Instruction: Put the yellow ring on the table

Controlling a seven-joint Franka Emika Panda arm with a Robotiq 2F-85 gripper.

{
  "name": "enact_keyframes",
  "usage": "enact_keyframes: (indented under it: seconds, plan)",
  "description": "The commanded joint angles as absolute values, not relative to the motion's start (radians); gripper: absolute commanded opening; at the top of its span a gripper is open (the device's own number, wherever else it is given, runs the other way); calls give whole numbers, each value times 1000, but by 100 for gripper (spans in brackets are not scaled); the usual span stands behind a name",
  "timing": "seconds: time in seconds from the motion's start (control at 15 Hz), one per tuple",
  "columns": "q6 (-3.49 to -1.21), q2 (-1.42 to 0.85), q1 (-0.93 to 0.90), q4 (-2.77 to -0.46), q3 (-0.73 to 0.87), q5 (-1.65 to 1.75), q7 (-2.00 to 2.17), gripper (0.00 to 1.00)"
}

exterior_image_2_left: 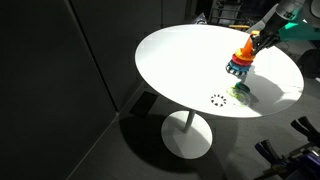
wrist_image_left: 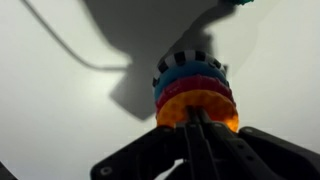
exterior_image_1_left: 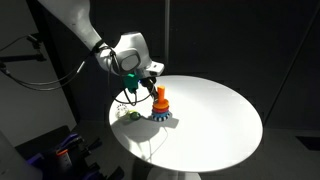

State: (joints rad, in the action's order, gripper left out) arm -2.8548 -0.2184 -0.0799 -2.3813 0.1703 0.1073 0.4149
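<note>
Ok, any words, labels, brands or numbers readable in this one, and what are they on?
None can be read in any view. The stacking toy and its yellow ring show only plain colours and a black-and-white checkered pattern, and the table top carries no print. The black-and-white ringed piece lying on the table is too small to tell pattern from print.

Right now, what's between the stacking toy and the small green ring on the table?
Nothing: just bare white table between the stacking toy and the green ring, seen in an exterior view.
</note>
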Motion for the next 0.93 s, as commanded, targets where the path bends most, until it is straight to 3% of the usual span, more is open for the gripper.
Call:
enact_keyframes:
  seconds: [0.0, 0.07, 0.13, 0.2, 0.33, 0.87]
  plan:
    - [-2802, -185, -76, -2371, 165, 104, 412, 0]
    - [-2798, -181, -74, -2371, 163, 104, 410, 1]
    - [-2794, -178, -71, -2373, 160, 101, 408, 10]
    - [-2795, -176, -68, -2374, 158, 99, 407, 26]
    - [-2804, -176, -58, -2378, 146, 77, 392, 32]
    - [-2827, -185, -32, -2388, 109, -24, 367, 95]
